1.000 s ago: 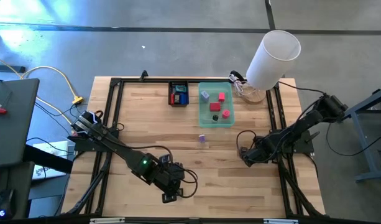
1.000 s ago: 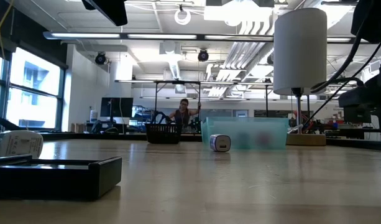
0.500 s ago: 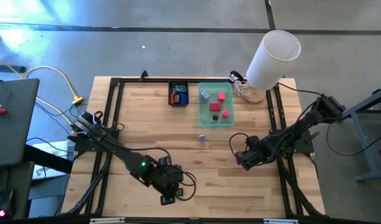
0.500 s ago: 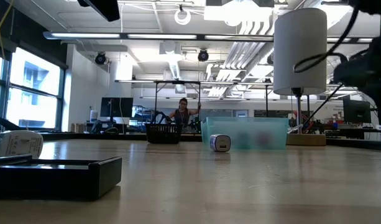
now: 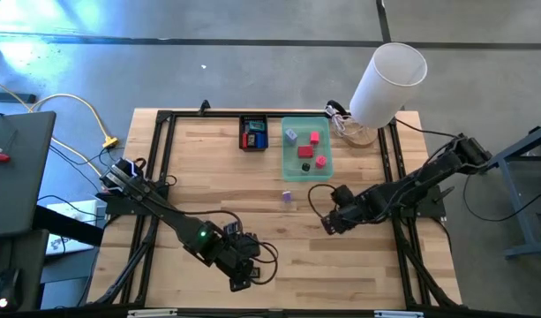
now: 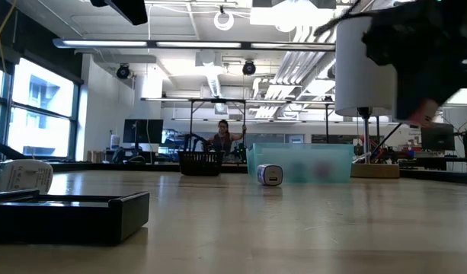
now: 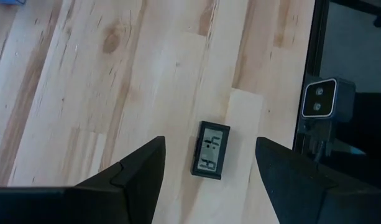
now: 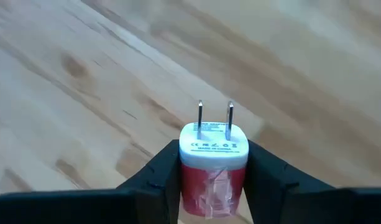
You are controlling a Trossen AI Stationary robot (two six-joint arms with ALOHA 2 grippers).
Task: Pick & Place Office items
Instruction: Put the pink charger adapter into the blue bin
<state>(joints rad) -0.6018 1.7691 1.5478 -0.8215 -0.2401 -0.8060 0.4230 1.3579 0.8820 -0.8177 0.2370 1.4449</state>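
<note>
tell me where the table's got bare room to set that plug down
The right gripper holds the red and white plug. Bare wood lies between the purple piece and the left gripper, and left of the black tray. The teal tray already holds several pieces, and the white cylinder crowds its right.

Small purple-and-white plug (image 6: 270, 175) on table (image 6: 294, 228) before translucent teal tray (image 6: 300, 163).

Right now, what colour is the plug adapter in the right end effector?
Red body with a white pronged face, on the plug adapter; the right wrist view shows it best.
</note>
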